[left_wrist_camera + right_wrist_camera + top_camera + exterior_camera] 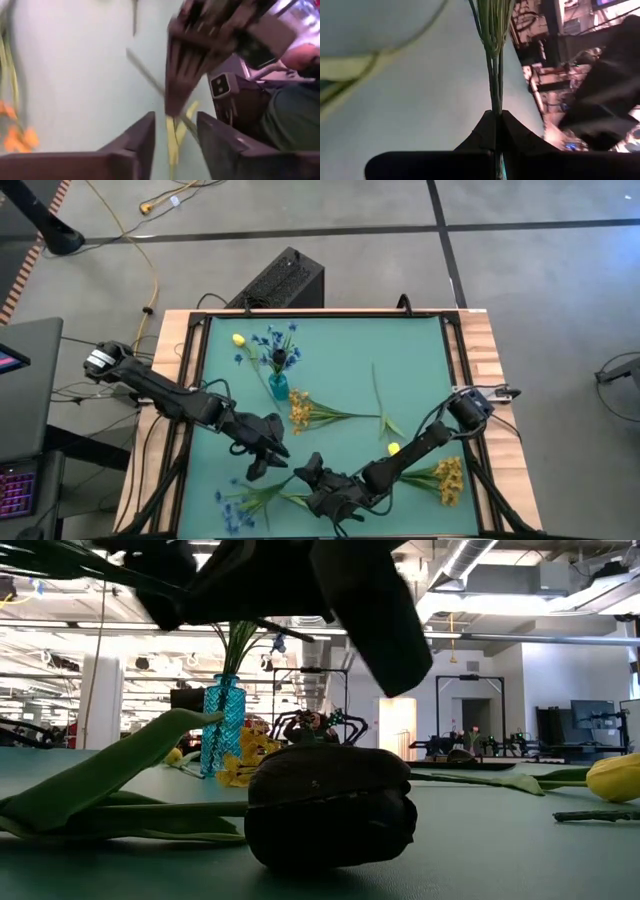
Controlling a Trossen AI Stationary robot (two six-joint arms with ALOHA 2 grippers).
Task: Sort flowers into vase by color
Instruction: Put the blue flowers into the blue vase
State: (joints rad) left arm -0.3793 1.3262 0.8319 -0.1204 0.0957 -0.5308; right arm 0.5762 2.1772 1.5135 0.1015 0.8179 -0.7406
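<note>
A blue glass vase [278, 387] [222, 725] stands on the green mat with blue sprigs and a dark bud in it. A yellow-orange cluster [300, 412] lies beside it, and another [450, 478] lies near the right edge. A yellow bud [393, 448] [615, 778] also lies flat. A dark bud [330, 805] rests on the mat at the near edge, its stem running left. My right gripper [320, 483] [496, 120] is shut on a thin green stem. My left gripper [262, 455] [175, 137] is open just left of it, over a yellow-green leaf [172, 135]. My right gripper pinches a thin green stem [495, 102] between its two fingertips, and the stem runs straight on ahead of the fingers to a tuft of leaves [492, 20]. This stem belongs to a blue sprig, and the stem is lifted off the mat.
A single green stem with leaves [380, 408] lies on the mat right of centre. A black box [280, 280] sits beyond the far edge. The mat has raised frame rails [190, 380] on both sides. Bare mat shows in the far right quarter [420, 360].
</note>
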